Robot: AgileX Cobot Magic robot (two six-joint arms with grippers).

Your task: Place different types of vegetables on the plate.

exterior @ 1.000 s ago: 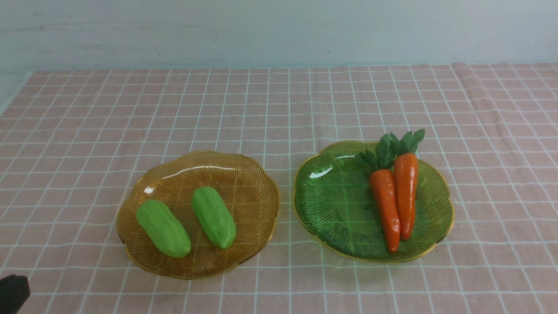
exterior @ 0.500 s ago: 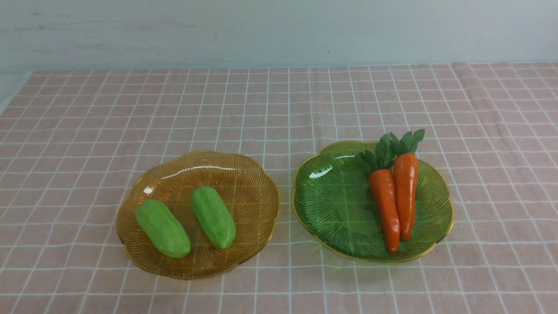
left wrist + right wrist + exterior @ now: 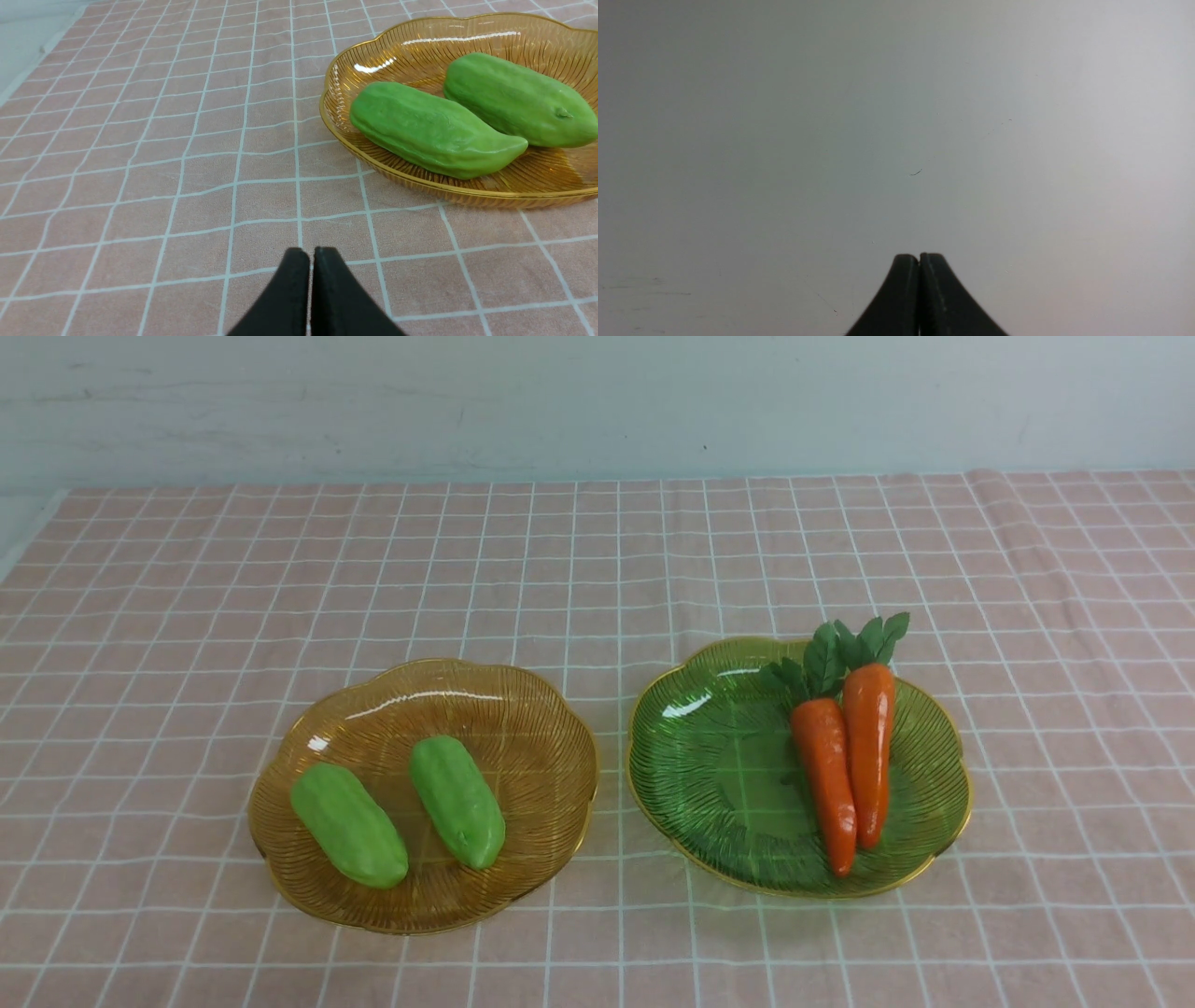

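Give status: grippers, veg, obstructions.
Left gripper shut, empty; right gripper shut, empty. Two gourds on amber plate, two carrots on green plate. Nothing in the way.

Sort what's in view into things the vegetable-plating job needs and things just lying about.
Job:
left gourd
right gourd
left carrot
right carrot
amber plate
green plate
left gripper, shut
right gripper, shut

Just there:
checked tablecloth
wall
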